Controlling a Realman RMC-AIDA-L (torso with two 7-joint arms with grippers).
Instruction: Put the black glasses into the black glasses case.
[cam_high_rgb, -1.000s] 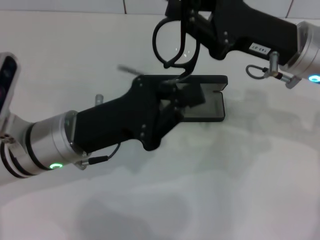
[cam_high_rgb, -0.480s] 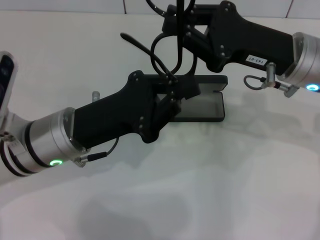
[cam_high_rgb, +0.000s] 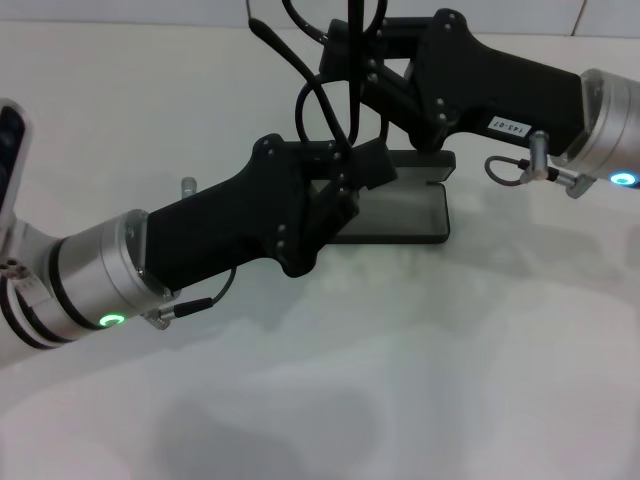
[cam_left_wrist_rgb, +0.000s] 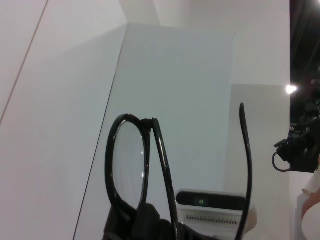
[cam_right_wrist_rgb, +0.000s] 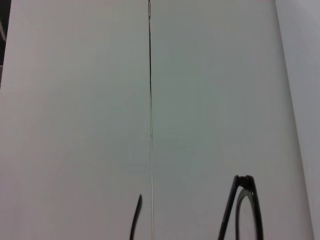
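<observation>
The black glasses (cam_high_rgb: 322, 112) hang in the air above the back-left end of the open black glasses case (cam_high_rgb: 410, 210), which lies flat on the white table. My right gripper (cam_high_rgb: 358, 70) comes in from the upper right and is shut on the upper part of the frame. Reaching up from the lower left, my left gripper (cam_high_rgb: 340, 165) meets the lower rim of a lens and looks shut on it. In the left wrist view one lens (cam_left_wrist_rgb: 129, 165) and a temple arm (cam_left_wrist_rgb: 246, 165) stand up close. The right wrist view catches only a lens rim (cam_right_wrist_rgb: 247, 210) and a temple tip (cam_right_wrist_rgb: 136, 215).
The white table (cam_high_rgb: 450, 350) stretches out in front of the case and to its right. A small grey stub (cam_high_rgb: 188, 186) sticks out from my left arm. A tiled wall runs along the back.
The left gripper is still at the lower rim of the glasses. The glasses have tipped upright, with a temple arm swinging up and back. The right gripper has shifted slightly left.
</observation>
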